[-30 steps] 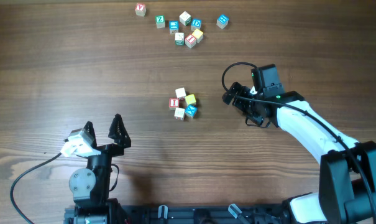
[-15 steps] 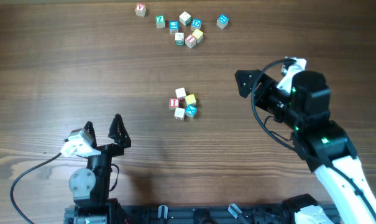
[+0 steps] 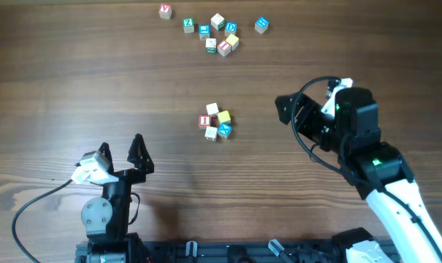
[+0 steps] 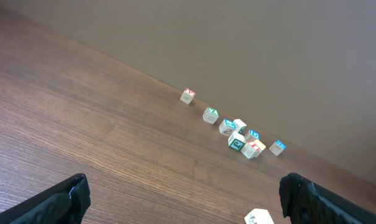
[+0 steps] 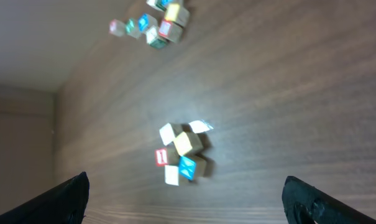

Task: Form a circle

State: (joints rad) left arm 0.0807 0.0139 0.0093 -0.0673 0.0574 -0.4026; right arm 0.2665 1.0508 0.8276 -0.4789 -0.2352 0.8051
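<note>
- Plainly, the right end effector (image 5: 185, 180) has its jaws spread as wide as they go, with nothing between them and nothing touching either finger.
- Just ahead of it, on the wooden counter (image 3: 60, 73), sits the circle (image 3: 215, 121), a tight ring of five tiny letter cubes. In the right wrist view the ring falls between the lines of the two fingers and is clear of both.
- The ring is made of a white cube (image 3: 212, 109) on its far side from the left end effector, a yellow cube (image 3: 223, 116) next to it, a red-lettered cube (image 3: 204, 120), a pale cube (image 3: 210, 132) and a blue-lettered cube (image 3: 224, 130). Each one is touching its neighbours or very nearly so.
- The left end effector (image 3: 121, 145) is also fully open and holds nothing. It hangs well above the counter, and the circle lies ahead of it and off to its right, well apart.
- In the left wrist view, only one pale block at the bottom edge, near the right finger, shows from that direction.
- Farther out, beyond the circle as seen from both end effectors, the loose scatter of letter cubes (image 3: 218, 21) is strung along the far part of the counter. A pink-lettered cube (image 3: 165, 11) sits alone at one end and a blue-lettered one (image 3: 261, 25) at the other.
- The right wrist view is blurred, so no letters can be read there.
</note>
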